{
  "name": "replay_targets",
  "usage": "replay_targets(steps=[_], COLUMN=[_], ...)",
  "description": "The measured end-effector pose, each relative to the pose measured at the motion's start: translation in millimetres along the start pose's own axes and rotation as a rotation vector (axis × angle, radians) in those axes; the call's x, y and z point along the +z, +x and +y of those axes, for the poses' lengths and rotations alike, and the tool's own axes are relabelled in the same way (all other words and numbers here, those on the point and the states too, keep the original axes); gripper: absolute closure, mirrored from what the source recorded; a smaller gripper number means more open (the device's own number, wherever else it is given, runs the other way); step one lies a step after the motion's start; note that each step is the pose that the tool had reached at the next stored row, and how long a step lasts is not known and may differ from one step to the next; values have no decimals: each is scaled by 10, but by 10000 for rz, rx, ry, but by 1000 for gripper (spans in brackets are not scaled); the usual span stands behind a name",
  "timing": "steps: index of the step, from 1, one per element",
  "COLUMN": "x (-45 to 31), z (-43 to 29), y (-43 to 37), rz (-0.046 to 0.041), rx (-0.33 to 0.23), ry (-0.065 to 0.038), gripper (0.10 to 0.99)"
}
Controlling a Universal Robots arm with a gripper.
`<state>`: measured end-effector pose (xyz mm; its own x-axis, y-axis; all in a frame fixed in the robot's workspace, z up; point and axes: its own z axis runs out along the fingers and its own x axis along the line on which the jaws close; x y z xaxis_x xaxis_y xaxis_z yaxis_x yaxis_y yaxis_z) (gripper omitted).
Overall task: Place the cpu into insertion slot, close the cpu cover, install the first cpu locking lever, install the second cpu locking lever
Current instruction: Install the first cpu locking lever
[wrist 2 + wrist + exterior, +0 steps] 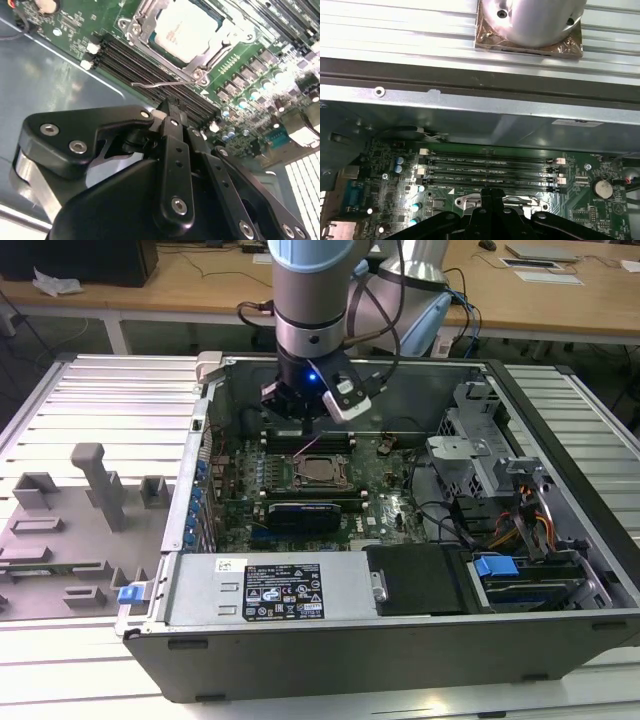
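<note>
Gripper (168,107) hovers over memory slots (140,64) — thin lever (155,85) seemingly just beside.

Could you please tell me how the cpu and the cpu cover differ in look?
The cpu is a solid, pale square; the cpu cover is a shiny silver frame with a cut-out centre. The cpu cover is wider, and the cpu shows through its opening. Both lie flat on the green motherboard.

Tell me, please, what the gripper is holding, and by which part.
It is holding nothing: the gripper is next to the thin wire lever, but its jaws are shut on nothing.
</note>
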<state>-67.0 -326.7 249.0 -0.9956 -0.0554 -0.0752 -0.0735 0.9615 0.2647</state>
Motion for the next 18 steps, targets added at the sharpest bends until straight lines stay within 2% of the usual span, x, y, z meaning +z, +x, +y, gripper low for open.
replay_targets(steps=[2, 4, 5, 7, 11, 13, 15, 18], x=[4, 10, 14, 27, 45, 57, 73, 126], z=[0, 0, -1, -5, -11, -15, -19, -34], y=[29, 52, 57, 72, 93, 106, 111, 115], rz=[-235, -530, -605, -867, -1202, -1406, -1503, -1546], rx=[-67, -148, -169, -243, -336, -393, -420, -434], ry=[15, 35, 39, 53, 72, 85, 88, 92], gripper=[980, 980, 980, 980, 980, 980, 980, 980])
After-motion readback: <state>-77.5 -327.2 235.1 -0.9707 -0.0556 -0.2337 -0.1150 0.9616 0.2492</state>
